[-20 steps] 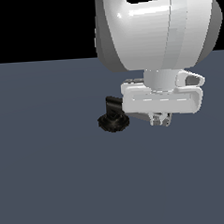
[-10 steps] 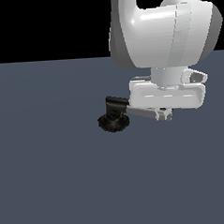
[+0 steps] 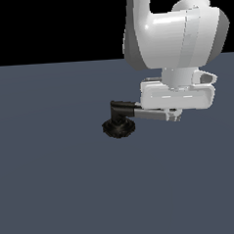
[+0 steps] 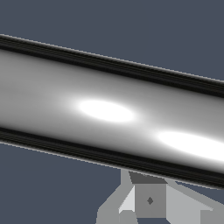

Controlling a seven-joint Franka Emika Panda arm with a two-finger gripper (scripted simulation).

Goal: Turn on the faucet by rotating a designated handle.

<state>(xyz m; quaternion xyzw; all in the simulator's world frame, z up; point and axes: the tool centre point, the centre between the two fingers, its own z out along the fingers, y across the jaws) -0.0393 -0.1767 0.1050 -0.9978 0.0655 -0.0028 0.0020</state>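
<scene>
- we've got the faucet [image 3: 118,126] sitting on the flat grey counter [image 3: 55,191], a bit toward the exterior view's left of the big white arm [image 3: 175,34]; its round ridged black base is on the surface with a short black upright on top
- the handle [image 3: 150,115] is the shiny silver bar coming off a black elbow at the top of the upright; it runs toward the exterior view's right and dips slightly as it goes
- the pincer [image 3: 174,116] hangs right over the far end of that bar; its small fingertips sit at the bar's tip, touching or just beside it, we can't say which
- from the wrist view the handle [image 4: 109,111] crosses the whole width of the frame as a bright cylinder with two glare spots; a grey bit of a fingertip [image 4: 148,199] peeks out past it
- clenched or released? honestly we can't tell; the bar hides the gap
</scene>
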